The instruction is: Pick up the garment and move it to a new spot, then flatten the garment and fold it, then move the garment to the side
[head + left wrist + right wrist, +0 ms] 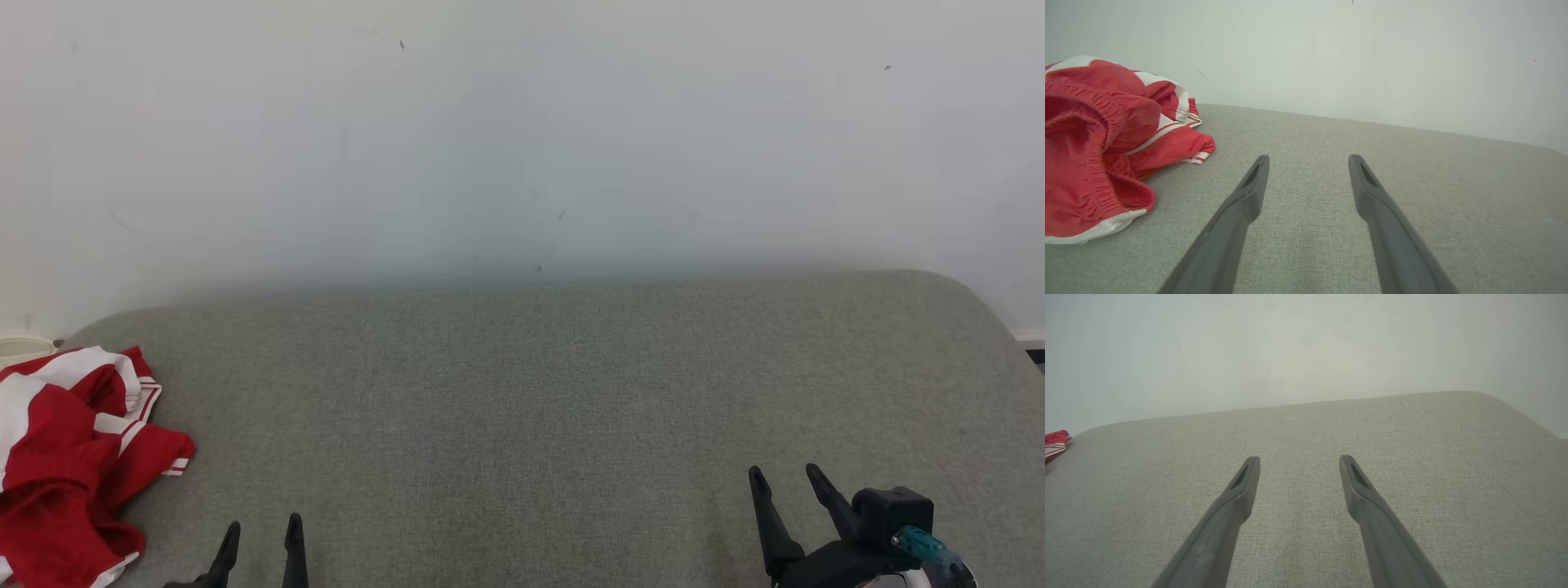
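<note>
Pickup not begun: my left pincer [264,523] and right pincer [784,469] hang released, empty; next I should swing the left one onto the crumpled garment [65,457].

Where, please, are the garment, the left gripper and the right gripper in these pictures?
garment [65,457], head view, on its crumpled red cloth.
left gripper [1308,157], left wrist view, midway between its open fingertips.
right gripper [1299,457], right wrist view, midway between its open fingertips.
</note>
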Robot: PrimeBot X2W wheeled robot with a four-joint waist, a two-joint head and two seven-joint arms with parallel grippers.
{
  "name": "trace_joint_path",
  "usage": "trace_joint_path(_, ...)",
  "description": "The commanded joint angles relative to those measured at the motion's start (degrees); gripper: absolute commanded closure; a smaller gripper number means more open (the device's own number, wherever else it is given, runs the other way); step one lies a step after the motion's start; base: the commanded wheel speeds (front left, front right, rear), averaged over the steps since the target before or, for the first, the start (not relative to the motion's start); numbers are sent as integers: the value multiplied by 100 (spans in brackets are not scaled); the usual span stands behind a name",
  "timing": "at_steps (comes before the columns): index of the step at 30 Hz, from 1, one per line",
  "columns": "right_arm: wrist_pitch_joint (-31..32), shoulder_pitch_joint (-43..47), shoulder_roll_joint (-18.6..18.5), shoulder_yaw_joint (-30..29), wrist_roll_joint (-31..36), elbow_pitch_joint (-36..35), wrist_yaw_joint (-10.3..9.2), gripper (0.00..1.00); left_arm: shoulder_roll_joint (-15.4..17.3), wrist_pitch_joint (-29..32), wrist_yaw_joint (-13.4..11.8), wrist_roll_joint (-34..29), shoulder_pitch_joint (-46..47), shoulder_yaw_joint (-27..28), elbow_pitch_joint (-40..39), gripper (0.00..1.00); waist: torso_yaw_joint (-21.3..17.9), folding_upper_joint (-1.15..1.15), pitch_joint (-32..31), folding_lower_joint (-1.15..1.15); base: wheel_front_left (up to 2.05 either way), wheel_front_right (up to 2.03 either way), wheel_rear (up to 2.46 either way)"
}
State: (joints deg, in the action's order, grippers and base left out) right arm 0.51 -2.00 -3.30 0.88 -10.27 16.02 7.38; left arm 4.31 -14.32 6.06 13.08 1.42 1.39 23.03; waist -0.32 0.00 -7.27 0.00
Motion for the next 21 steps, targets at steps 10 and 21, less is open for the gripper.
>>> trace_joint_path(10, 4, -78, 57, -58, 211, 100, 21, 0, -51, -95, 3, -165, 41, -12, 58, 0, -3, 0, -8, 0, 0, 0, 0)
trace_joint_path(21, -49, -84, 57, -74, 206, 139, 21, 0, -77, -95, -56, -149, 6, -86, 25, 0, 0, 0, -17, 0, 0, 0, 0)
